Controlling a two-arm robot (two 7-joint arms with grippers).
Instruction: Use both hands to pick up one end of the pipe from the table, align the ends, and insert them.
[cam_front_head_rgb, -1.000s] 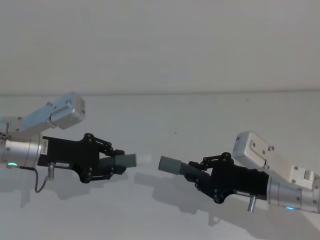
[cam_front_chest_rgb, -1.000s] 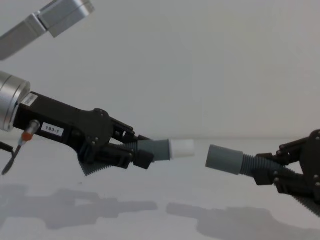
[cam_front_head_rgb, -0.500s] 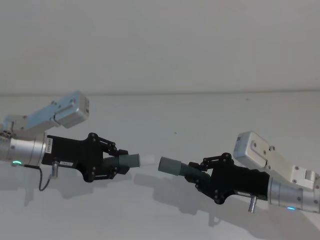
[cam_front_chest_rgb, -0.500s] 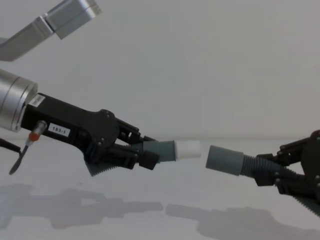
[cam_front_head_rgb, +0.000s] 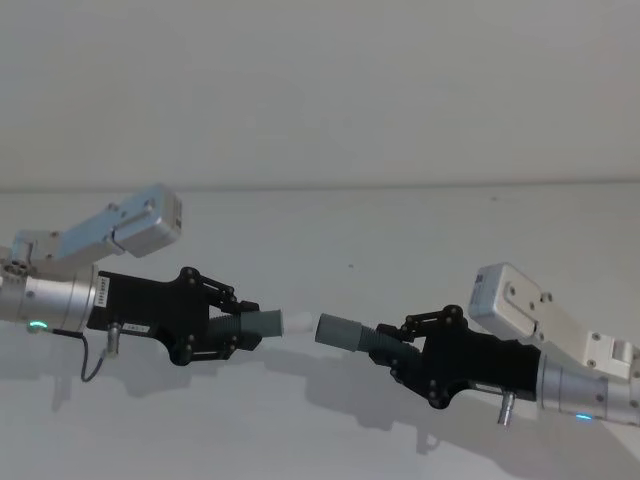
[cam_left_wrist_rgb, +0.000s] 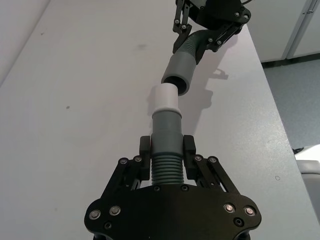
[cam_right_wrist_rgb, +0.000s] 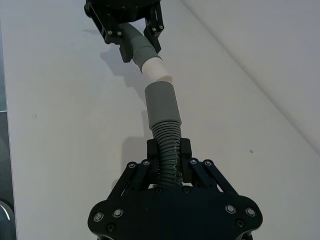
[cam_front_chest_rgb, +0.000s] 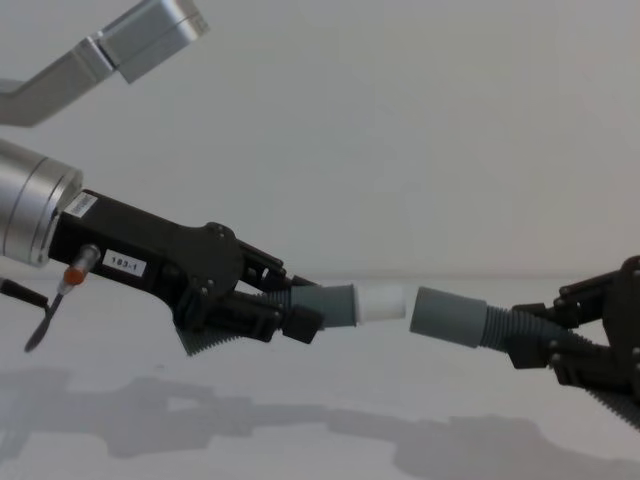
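Holding both pipe pieces above the counter (cam_front_chest_rgb: 320, 420), the left tool (cam_front_chest_rgb: 262, 312) clamps the white tip's (cam_front_chest_rgb: 384, 300) piece and the right tool (cam_front_chest_rgb: 560, 345) the socket's (cam_front_chest_rgb: 447, 316); alignment is underway, and insertion requires coaxial closing.

- Left pipe piece (cam_front_chest_rgb: 325, 304): dark grey, ribbed at its held end, white tip (cam_front_chest_rgb: 382, 300) pointing right, raised above the bench.
- Right pipe piece (cam_front_chest_rgb: 500, 327): ribbed, smooth grey socket (cam_front_chest_rgb: 446, 316) facing left, just beside the tip, nearly aligned.
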